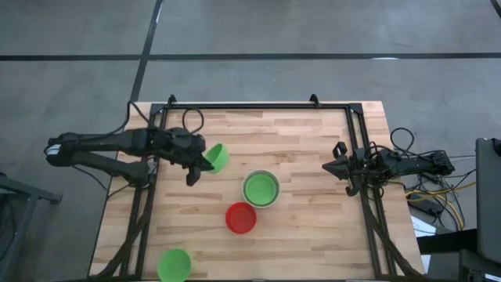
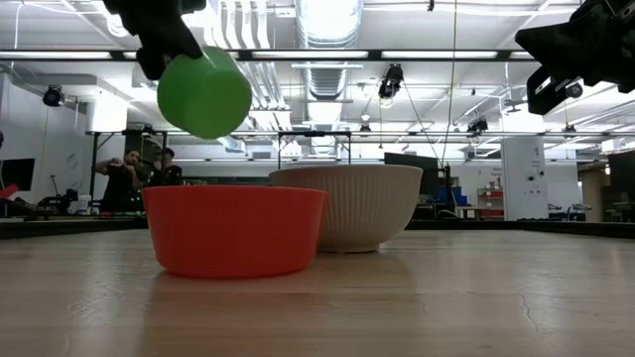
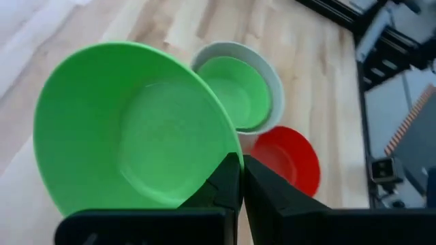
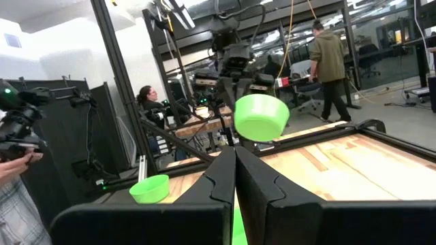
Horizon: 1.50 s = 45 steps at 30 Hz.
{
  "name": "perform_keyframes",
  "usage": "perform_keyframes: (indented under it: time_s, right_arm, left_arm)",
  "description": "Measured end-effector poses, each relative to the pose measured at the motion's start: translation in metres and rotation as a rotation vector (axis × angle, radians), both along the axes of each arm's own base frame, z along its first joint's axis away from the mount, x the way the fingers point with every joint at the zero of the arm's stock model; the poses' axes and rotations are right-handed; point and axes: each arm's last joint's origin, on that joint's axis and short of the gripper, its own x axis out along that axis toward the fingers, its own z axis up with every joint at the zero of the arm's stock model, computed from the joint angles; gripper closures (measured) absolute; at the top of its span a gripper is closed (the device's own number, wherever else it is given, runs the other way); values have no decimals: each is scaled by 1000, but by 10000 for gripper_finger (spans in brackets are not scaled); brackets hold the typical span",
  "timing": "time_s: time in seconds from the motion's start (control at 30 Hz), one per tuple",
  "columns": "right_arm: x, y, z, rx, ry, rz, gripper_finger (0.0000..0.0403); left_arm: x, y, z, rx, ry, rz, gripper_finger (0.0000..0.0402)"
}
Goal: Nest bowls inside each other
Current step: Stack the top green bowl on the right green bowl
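Note:
My left gripper (image 1: 200, 165) is shut on a bright green bowl (image 1: 218, 157), which is lifted over the table's left half; the low view shows this bowl (image 2: 204, 93) high and tilted. A pale grey-white bowl (image 1: 272, 178) stands on its base at the table's middle with another green bowl (image 1: 260, 189) nested in it. A red bowl (image 1: 240, 218) stands just in front of it. A third green bowl (image 1: 174, 265) sits at the near left edge. My right gripper (image 1: 329, 166) waits shut, with nothing in it, at the table's right side. My left gripper pinches the green bowl's rim (image 3: 225, 155) between its two fingers, one finger (image 3: 219, 185) on the inner side of the wall and one on the outer. The fingers come slanting down from the table's left. The bowl hangs clear of the table, tilted, with its opening turned back toward the wrist.
Black frame rails (image 1: 258, 106) run along the table's far, left and right edges. Bare wood (image 1: 313, 243) lies at the near right. People (image 4: 330, 61) stand and sit in the room beyond the table.

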Motion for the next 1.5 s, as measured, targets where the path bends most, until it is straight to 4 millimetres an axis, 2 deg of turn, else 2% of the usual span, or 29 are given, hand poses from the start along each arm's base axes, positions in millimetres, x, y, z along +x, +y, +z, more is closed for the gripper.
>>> perform_keyframes:
  time_s: [0.23, 0.4, 0.7, 0.83, 1.5]
  right_arm:
    - [0, 0, 0, 0, 0, 0, 394]
    - [0, 0, 0, 0, 0, 0, 394]
    - [0, 0, 0, 0, -1, 0, 394]
    - [0, 0, 0, 0, 0, 0, 394]
    - [0, 0, 0, 0, 0, 0, 394]
  left_arm:
    - [13, -13, 8, 22, -63, -76, 385]
    - [26, -14, 9, 38, -132, -86, 385]
    - [53, -15, 1, 9, -148, -86, 385]
    - [67, -15, 5, 14, -146, -92, 385]
    - [149, -22, -4, 4, 90, -149, 385]
